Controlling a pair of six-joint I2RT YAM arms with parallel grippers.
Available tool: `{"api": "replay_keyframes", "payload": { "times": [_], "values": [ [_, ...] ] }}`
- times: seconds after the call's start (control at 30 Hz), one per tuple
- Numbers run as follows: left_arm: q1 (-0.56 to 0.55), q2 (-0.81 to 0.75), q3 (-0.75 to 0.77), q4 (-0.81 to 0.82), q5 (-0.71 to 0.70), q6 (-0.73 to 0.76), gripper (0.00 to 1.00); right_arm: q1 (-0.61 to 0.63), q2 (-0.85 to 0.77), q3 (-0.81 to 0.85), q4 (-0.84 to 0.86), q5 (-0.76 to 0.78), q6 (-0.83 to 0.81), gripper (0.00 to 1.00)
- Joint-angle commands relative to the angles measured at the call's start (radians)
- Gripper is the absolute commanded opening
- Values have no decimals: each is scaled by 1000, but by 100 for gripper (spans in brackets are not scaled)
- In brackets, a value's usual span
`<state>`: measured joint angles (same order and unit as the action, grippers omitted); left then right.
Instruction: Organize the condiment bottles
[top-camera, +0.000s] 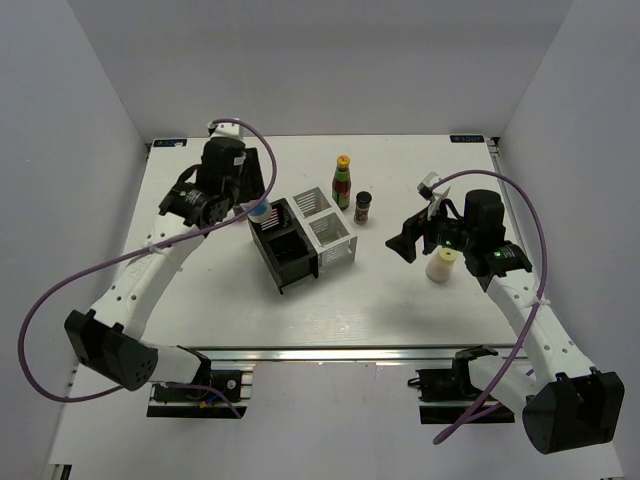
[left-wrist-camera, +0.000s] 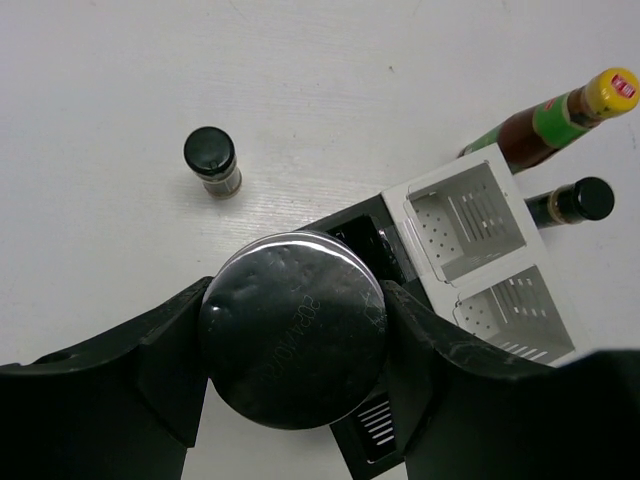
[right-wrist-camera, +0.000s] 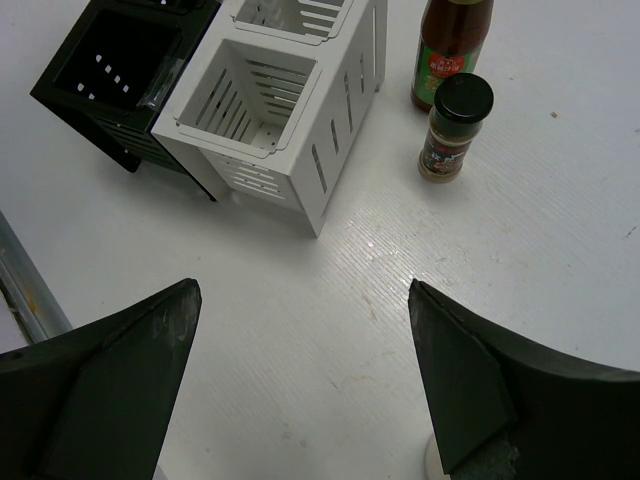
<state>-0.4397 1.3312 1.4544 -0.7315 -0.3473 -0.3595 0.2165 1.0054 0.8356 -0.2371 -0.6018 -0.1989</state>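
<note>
Left gripper (left-wrist-camera: 297, 310): pinching the silver-lid jar (left-wrist-camera: 290, 345), upright, right over the black half of the rack (right-wrist-camera: 330, 150), so the way in is straight down | right gripper (right-wrist-camera: 302, 300): spread wide, holding nothing, cream bottle (top-camera: 442, 265) just beside it, off from the rack

Mid-frame: rack (top-camera: 300, 235). Above right: sauce bottle (top-camera: 342, 181), spice jar (top-camera: 364, 207) beside. Far right: squat bottle (top-camera: 442, 264). Seemingly over rack's upper-left end: lidded jar (top-camera: 259, 211).

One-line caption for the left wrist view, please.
Left gripper shut on the silver-lidded jar at the divided rack; a black-lidded spice jar stands apart.
</note>
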Motion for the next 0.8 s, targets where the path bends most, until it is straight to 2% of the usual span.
{"api": "replay_keyframes", "payload": {
  "times": [0.0, 0.33, 0.77],
  "values": [
    [-24, 23, 57, 56, -19, 1, 0, 3, 1, -4, 15, -4, -5, 89],
    [-57, 108, 90, 67, -39, 14, 0, 3, 2, -3, 13, -4, -8, 89],
    [-57, 172, 54, 70, -18, 47, 0, 3, 4, -1, 9, -7, -13, 89]
  ]
}}
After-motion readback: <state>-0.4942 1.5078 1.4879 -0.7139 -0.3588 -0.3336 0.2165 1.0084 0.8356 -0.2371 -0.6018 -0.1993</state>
